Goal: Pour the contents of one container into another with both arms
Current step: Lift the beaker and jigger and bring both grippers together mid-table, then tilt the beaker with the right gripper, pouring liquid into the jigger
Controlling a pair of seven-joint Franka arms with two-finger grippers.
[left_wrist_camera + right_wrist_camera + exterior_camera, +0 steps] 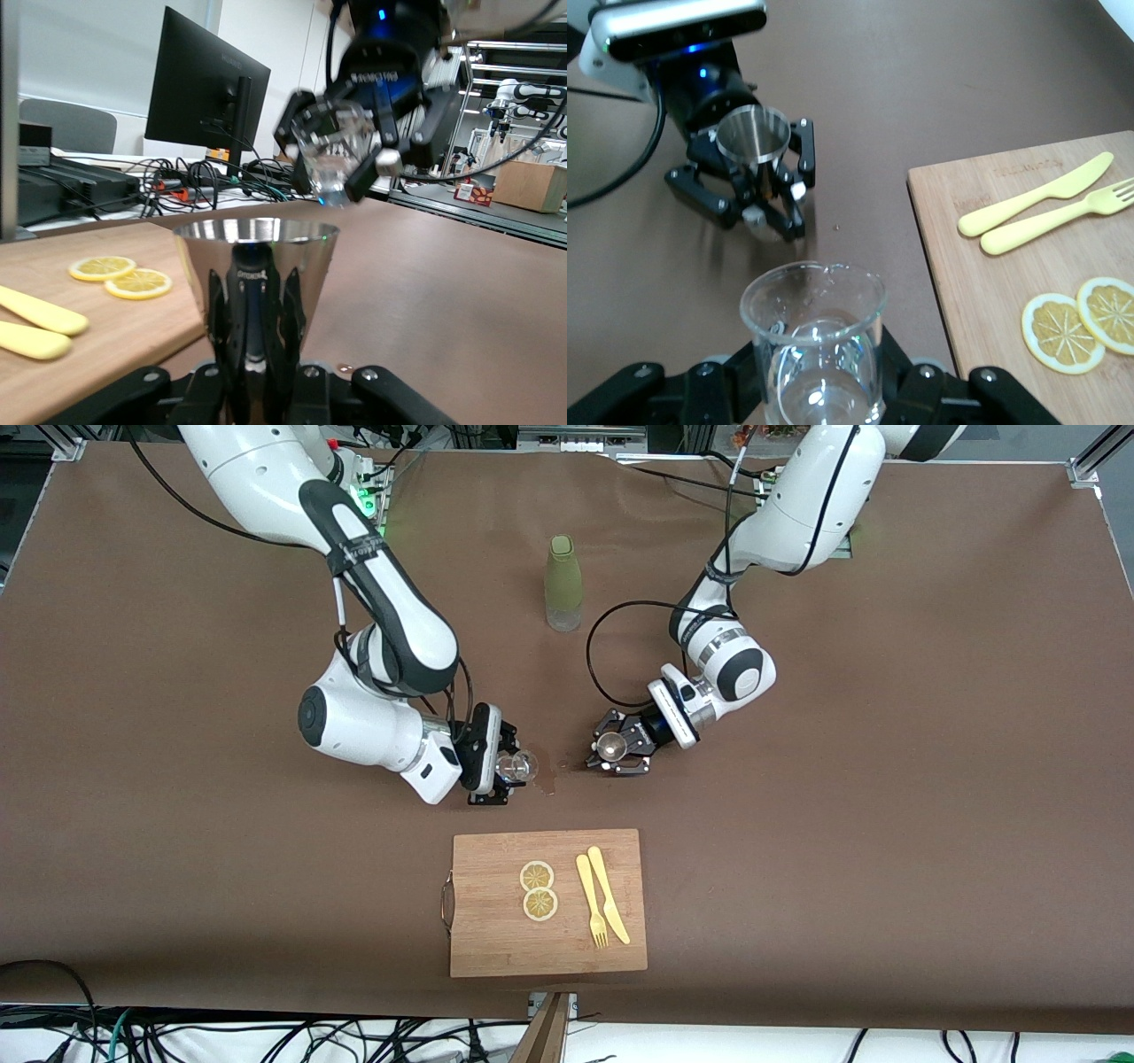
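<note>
left gripper (617, 754) low over the brown table (886, 779), fingers clamped on a small polished steel conical cup (609, 747); right gripper (507, 771) beside it, toward the right arm's end, fingers gripping a clear glass beaker (518, 765); wooden cutting board (496, 939) nearer the camera.

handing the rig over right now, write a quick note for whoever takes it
Left hand: shut on the steel cup, held upright just above the table.
Right hand: shut on the glass beaker, which holds some clear liquid; it sits beside the cup, toward the right arm's end.
The cutting board with lemon slices, plastic knife and fork lies nearer the front camera; the green bottle stands farther.
Done: both containers gripped.
Left: bring the beaker over the cup, tip, pour.
</note>
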